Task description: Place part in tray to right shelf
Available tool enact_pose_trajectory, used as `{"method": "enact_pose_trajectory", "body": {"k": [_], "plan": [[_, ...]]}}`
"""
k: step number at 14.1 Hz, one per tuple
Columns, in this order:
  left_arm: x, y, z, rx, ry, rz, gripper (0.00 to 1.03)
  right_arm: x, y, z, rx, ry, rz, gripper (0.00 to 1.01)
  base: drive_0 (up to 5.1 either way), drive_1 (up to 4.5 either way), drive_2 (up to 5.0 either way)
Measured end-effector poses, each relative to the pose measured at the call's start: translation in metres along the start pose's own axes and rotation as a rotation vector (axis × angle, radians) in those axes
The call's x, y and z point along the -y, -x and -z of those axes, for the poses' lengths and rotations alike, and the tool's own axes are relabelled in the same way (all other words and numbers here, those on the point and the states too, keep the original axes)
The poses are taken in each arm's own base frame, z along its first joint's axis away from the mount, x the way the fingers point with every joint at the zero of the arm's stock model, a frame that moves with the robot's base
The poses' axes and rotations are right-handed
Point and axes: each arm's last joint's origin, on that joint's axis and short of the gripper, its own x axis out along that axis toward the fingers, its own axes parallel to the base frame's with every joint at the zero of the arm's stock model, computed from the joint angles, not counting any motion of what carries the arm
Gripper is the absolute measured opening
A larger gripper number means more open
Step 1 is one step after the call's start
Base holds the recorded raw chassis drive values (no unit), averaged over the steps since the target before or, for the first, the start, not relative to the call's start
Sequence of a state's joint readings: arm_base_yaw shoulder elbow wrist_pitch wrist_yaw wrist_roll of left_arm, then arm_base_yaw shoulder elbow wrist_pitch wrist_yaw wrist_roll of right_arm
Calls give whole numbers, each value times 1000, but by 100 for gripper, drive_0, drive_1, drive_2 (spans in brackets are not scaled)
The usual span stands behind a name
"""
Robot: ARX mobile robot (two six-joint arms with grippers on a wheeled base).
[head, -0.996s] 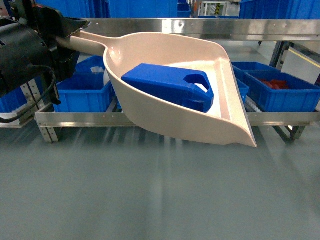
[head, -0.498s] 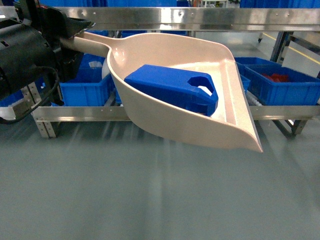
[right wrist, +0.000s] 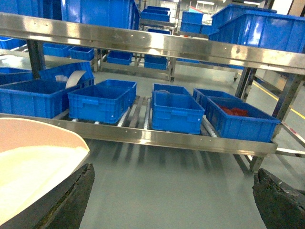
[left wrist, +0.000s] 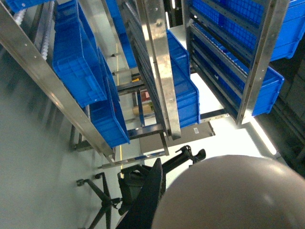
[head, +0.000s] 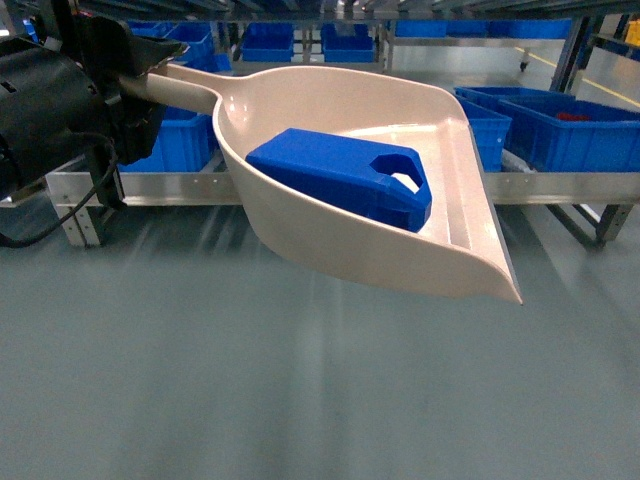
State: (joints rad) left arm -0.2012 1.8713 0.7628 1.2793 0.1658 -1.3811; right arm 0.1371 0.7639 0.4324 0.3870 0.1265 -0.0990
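Left pincer [head: 140,72], at 10 o'clock in the head view, clamps the handle of the tray [head: 300,215]. The part [head: 340,178] lies inside the tray, toward 4 o'clock from that pincer. Right pincer [right wrist: 174,195]: fingers apart, empty. Shelf [head: 560,187] with crates [right wrist: 175,111] stands behind.

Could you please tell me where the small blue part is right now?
In the head view, the blue part lies centre frame inside the beige scoop tray, which is held by its handle from the left, above the grey floor before the steel shelf.
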Motion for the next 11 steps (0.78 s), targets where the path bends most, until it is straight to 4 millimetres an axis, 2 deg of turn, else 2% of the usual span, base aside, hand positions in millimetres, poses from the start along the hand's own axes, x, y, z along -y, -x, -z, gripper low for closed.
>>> {"method": "enact_pose_trajectory", "body": {"k": [11], "plan": [[0,0,0,0,0,0,13,0,0,0,1,-1,0,98,0,0,0]]}}
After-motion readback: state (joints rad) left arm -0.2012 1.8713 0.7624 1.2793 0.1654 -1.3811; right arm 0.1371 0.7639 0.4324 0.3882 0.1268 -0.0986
